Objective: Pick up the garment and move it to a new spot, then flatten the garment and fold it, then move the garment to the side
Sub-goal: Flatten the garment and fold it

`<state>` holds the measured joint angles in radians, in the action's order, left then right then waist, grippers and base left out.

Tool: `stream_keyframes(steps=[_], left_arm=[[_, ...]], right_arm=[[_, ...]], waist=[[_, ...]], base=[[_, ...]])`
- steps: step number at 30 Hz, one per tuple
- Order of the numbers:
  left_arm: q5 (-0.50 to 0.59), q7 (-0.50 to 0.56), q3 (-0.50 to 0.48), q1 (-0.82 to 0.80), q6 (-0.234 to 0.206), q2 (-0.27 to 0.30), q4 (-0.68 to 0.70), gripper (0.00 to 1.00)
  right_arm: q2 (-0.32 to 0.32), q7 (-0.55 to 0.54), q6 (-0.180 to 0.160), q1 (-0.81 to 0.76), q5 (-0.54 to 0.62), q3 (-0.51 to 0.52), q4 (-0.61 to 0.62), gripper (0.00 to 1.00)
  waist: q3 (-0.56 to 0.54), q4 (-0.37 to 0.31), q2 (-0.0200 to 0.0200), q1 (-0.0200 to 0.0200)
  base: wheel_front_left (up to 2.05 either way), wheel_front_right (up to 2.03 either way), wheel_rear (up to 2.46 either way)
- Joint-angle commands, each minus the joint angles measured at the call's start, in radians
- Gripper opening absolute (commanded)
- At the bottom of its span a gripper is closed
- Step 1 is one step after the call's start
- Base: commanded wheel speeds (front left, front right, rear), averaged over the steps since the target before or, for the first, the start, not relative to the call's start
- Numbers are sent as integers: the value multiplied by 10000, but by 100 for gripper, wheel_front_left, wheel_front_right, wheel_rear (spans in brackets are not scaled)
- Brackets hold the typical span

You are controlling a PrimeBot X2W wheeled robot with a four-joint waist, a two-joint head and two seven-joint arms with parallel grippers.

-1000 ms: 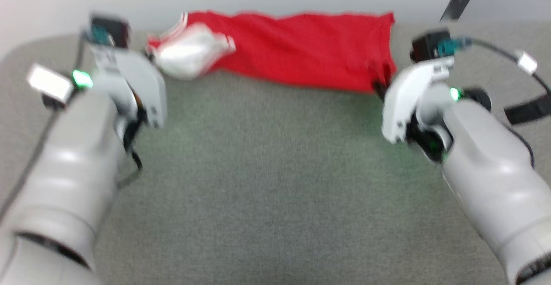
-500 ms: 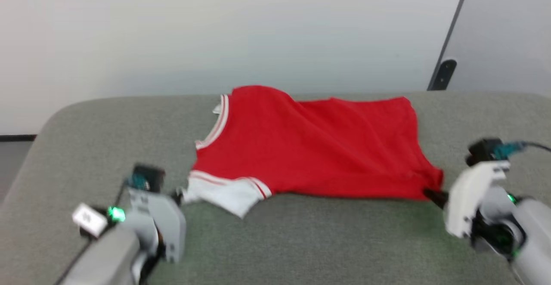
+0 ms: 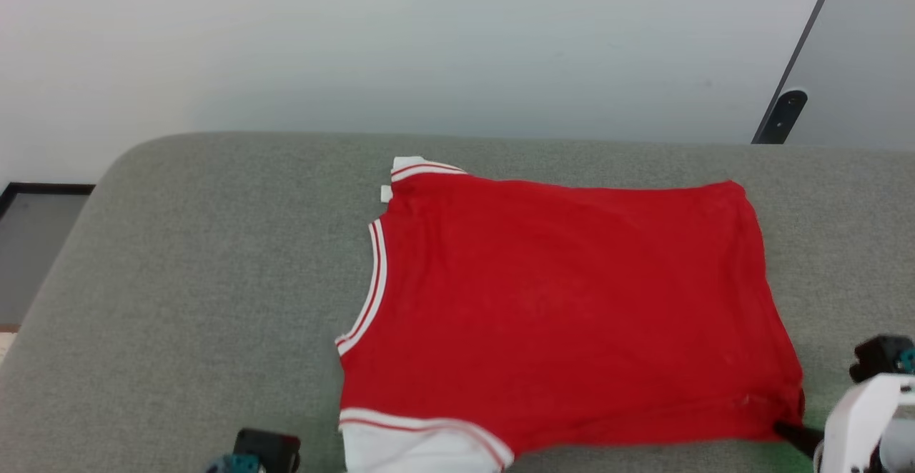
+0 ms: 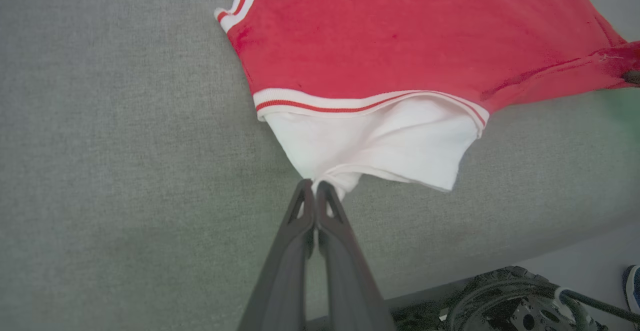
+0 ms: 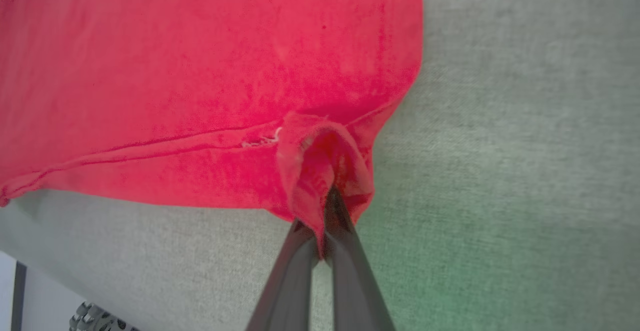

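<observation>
A bright red soft-fabric T-shirt with white short sleeves and red-and-white striped trim [image 3: 565,309] lies spread almost flat on a grey-green cloth-covered table with rounded corners [image 3: 214,280]. In the head view the T-shirt covers the table from the centre out toward 4 o'clock. Its striped neckline faces 9 o'clock and its hem faces 3 o'clock. 1 white sleeve sits at 6 o'clock, cut off by the bottom edge of the view. A small piece of the other sleeve peeks out from under the red body at 10 o'clock of the T-shirt.

The left gripper [image 4: 314,186] has its 2 long dark fingers pressed together on the outer edge of the near white sleeve. In the left wrist view the cloth gathers to a point at the fingertips, and the sleeve fans out from there toward 12 and 1 o'clock.

The right gripper [image 5: 330,196] is clamped on the near hem corner of the T-shirt. In the right wrist view the red cloth bunches into a small fold around the fingertips, and a seam runs from it toward 9 o'clock. In the head view this gripper sits at 4 o'clock, its dark finger touching the corner of the red cloth.

A pale plain wall [image 3: 429,44] stands behind the table at 12 o'clock. A coil of dark cables [image 4: 500,301] lies below the table edge at 5 o'clock in the left wrist view.
</observation>
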<state>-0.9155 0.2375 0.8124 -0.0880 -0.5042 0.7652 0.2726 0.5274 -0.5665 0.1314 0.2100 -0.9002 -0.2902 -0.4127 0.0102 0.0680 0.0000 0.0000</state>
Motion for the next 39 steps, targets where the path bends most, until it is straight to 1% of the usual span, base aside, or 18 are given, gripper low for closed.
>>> stream_keyframes(steps=[1,3,5,7,9,13,15,16,18,22,23,25,26,28,30,31,34,39], left_arm=[[-10,-28,30,258,-97,70,92,0],[-144,-182,-46,503,-206,-26,292,0],[-170,-284,-64,698,-280,12,412,0],[-303,-465,-225,877,-411,-37,530,0],[-371,-459,-244,932,-376,14,617,0],[-275,-167,-351,505,-311,367,797,0],[-313,67,-473,245,-299,544,922,0],[-209,222,-479,69,-237,740,927,0],[-249,441,-648,-373,-141,840,918,0],[-87,893,-814,-1349,238,1098,717,0],[-201,998,-898,-1602,352,984,623,0],[-139,1202,-956,-2184,639,1008,285,0],[-259,1282,-1006,-2459,812,850,105,0],[-126,1426,-1010,-3088,1181,795,-404,0],[-248,1543,-1007,-3617,1534,437,-920,0],[-147,1602,-954,-3885,1696,390,-1242,0],[-174,1712,-813,-4536,2224,-42,-2100,0],[-169,1881,-485,-5190,3001,-599,-3608,0]], right_arm=[[-38,-198,-17,-361,256,202,226,0],[-177,-556,-17,-850,504,614,656,0],[-341,-914,-17,-1309,826,1019,1078,0],[-608,-1284,-17,-1671,1097,1515,1525,0],[-831,-1601,-17,-1889,1525,1984,1977,0],[-1392,-2132,-17,-1724,2291,2899,2782,0],[-1610,-2459,-17,-1472,2689,3179,3115,0],[-1722,-2627,-17,-1336,2831,3289,3239,0],[-1834,-2940,-17,-1038,3172,3423,3410,0],[-2034,-3398,-17,-244,3567,3612,3395,0],[-2058,-3463,-17,-19,3660,3627,3322,0],[-2052,-3553,-17,446,3844,3508,3154,0],[-2068,-3521,-17,687,3911,3462,3052,0],[-2092,-3473,-17,1163,4060,3323,2786,0],[-2089,-3415,-17,1592,4214,3104,2471,0],[-2120,-3386,-17,1771,4276,3013,2306,0],[-2149,-3275,-17,2281,4394,2674,1862,0],[-2156,-3090,-17,2792,4469,2151,1042,0]], waist=[[38,11,0,0],[94,-5,0,0],[151,-27,0,0],[233,-70,0,0],[330,-118,0,0],[502,-237,0,0],[608,-303,0,0],[664,-344,0,0],[782,-429,0,0],[1015,-545,0,0],[1089,-566,0,0],[1268,-633,0,0],[1360,-651,0,0],[1546,-713,0,0],[1725,-771,0,0],[1792,-799,0,0],[2012,-880,0,0],[2300,-988,0,0]], base=[[0,0,0],[0,0,0],[0,0,0],[0,0,0],[0,0,0],[0,0,0],[0,0,0],[0,0,0],[0,0,0],[0,0,0],[0,0,0],[0,0,0],[0,0,0],[0,0,0],[0,0,0],[0,0,0],[0,0,0],[0,0,0]])
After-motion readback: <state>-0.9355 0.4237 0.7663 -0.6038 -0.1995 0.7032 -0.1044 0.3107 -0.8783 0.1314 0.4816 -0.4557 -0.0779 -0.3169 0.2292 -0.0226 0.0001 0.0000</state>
